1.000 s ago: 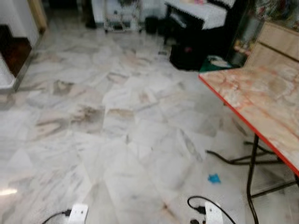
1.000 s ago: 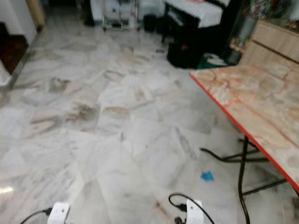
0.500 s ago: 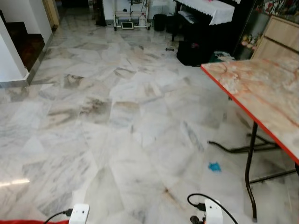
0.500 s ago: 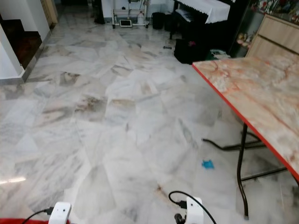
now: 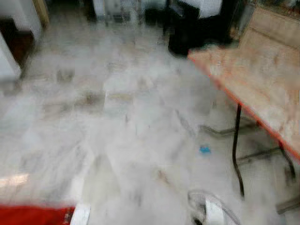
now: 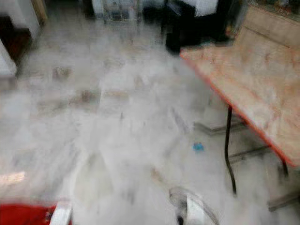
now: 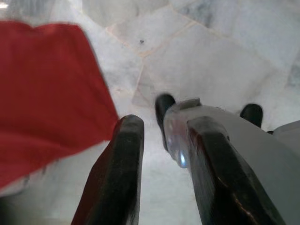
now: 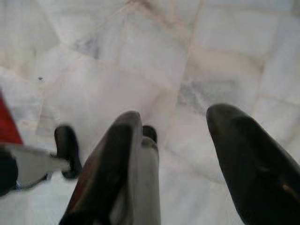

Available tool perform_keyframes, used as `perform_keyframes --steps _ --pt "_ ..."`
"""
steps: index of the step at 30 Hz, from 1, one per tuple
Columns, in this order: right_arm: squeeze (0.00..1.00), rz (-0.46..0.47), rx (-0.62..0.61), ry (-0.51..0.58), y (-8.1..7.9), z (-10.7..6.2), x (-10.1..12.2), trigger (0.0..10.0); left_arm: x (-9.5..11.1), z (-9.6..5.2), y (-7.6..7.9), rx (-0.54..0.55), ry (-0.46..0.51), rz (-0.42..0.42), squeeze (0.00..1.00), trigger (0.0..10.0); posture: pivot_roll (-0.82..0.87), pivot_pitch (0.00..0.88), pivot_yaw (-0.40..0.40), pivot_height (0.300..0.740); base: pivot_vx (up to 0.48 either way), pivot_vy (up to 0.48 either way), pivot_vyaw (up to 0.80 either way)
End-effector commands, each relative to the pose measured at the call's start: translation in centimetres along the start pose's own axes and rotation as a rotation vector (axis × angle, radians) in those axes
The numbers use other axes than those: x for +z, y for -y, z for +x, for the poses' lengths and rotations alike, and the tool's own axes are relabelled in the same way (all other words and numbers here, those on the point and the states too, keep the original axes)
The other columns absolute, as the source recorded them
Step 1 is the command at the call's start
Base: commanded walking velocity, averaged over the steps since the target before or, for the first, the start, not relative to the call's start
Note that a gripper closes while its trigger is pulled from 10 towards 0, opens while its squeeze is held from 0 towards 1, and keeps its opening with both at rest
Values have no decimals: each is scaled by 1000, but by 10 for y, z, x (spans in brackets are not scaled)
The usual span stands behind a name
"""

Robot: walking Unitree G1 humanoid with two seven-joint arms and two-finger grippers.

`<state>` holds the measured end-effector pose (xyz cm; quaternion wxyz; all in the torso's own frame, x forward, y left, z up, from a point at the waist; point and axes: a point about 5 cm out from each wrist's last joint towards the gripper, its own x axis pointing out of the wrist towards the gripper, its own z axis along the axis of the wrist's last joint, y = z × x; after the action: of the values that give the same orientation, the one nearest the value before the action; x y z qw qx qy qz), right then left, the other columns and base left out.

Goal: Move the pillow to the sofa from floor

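The head views are blurred by motion. A red pillow (image 5: 33, 214) lies on the marble floor at the bottom left corner, close to my feet. In the left wrist view the pillow (image 7: 47, 93) spreads beside my left gripper (image 7: 168, 124), which hangs open above the floor with nothing between its fingers. My right gripper (image 8: 176, 117) also hangs open over bare tiles, with a sliver of the red pillow (image 8: 7, 126) at the picture's edge. Both white wrists (image 5: 80, 214) show at the bottom of the head view.
A folding table (image 5: 253, 84) with a marbled top, red edge and thin black legs (image 5: 236, 150) stands on the right. A small blue scrap (image 5: 205, 149) lies on the floor beside it. A black piano (image 5: 192, 28) stands at the back, and a dark stairway (image 5: 16, 40) at the far left.
The camera has shifted and dipped while moving, and the picture is now blurred. The red pillow's edge has grown at the bottom left. Both grippers hang as before.
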<state>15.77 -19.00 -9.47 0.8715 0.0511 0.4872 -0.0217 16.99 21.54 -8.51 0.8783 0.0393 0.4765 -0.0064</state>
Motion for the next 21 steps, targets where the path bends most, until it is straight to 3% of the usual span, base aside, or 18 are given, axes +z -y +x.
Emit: perform_keyframes --steps 1,13,21 --pt "0 -2 20 16 -7 2 5 10000 -7 -2 -6 11 -22 19 0 10000 -52 0 -53 740 -289 0 800" --pt "0 -2 23 13 -7 2 5 10000 -7 -3 -10 16 -17 18 0 10000 -51 0 -53 740 -44 0 800" --pt "0 -1 25 11 -7 2 5 10000 -6 -1 -3 10 -18 20 0 10000 -52 0 -52 740 0 0 800"
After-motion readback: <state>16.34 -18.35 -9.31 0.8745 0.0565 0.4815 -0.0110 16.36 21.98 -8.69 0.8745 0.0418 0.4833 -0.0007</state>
